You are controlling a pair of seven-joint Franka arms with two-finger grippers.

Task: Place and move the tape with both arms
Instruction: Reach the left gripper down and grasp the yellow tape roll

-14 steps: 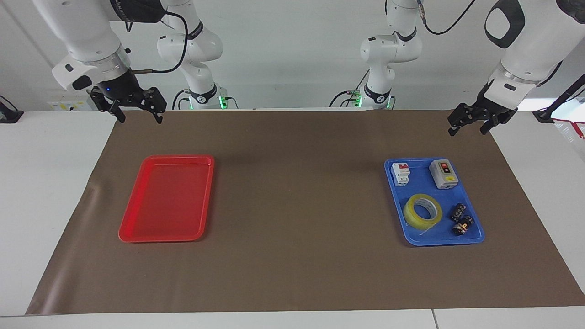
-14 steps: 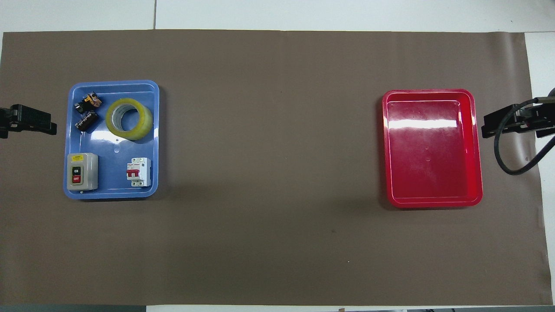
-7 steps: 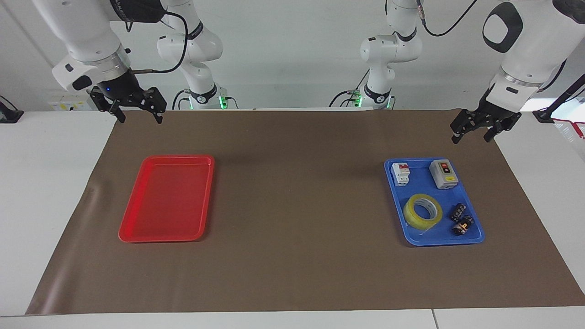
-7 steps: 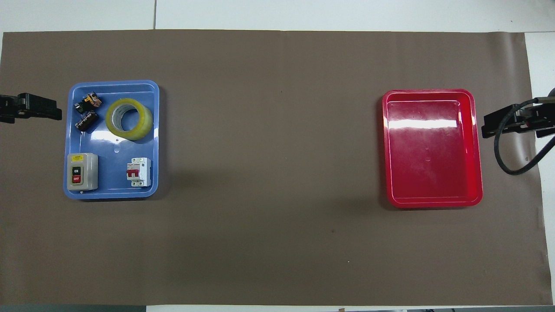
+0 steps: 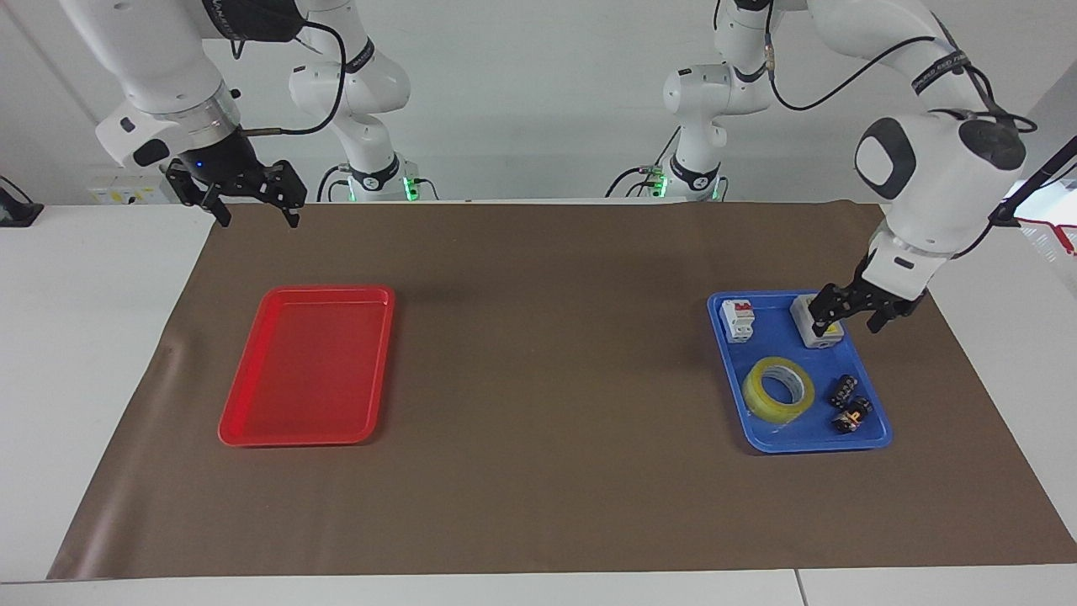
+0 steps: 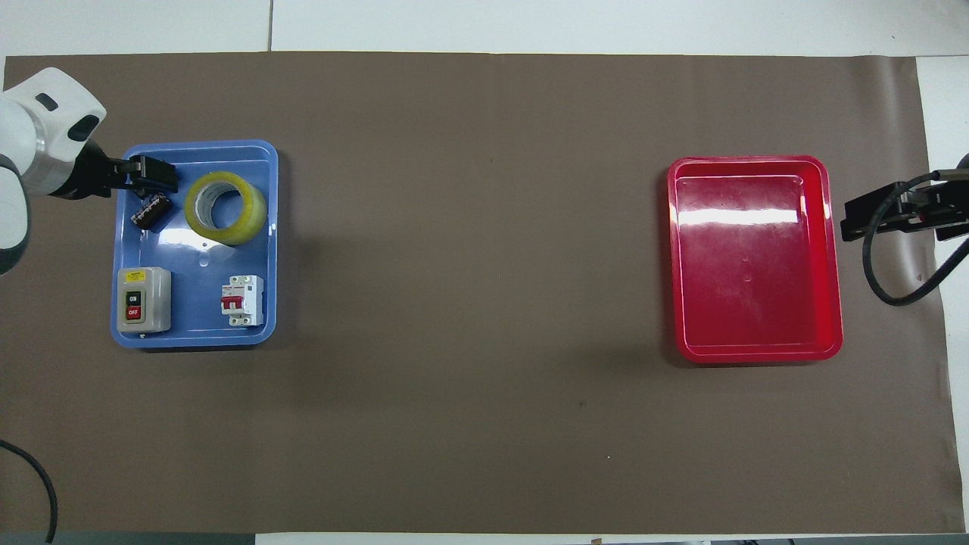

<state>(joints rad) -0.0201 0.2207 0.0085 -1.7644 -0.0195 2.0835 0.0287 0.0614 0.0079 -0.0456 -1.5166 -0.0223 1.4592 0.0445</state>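
Mat [image 5: 538, 471]: a brown sheet that covers most of the table; both trays lie on it.
Red tray [image 5: 252, 425]: on the mat toward the right arm's end, well apart from the blue tray; nothing is in it.
Blue tray [image 5: 774, 442]: on the mat toward the left arm's end; I use it as the landmark.
Left gripper [image 5: 851, 317]: in the air over the blue tray's half farther from the robots, near the black parts; its fingers stand apart and hold nothing.
Right gripper [image 5: 252, 210]: over the mat's end by the red tray, well apart from the blue tray; fingers apart, empty; this arm waits.
Tape [image 5: 778, 387]: lies flat in the blue tray, hole upward, in the half farther from the robots.
Breaker [image 5: 739, 321]: white and red, in the blue tray beside the switch box.
Black parts [image 5: 848, 404]: two small pieces in the blue tray, beside the tape.
Key relation: the tape lies about as far from the robots as the place under the left gripper, and a little toward the table's middle. As a ring it has no long axis. The left arm is much nearer, so I judge it picks first.
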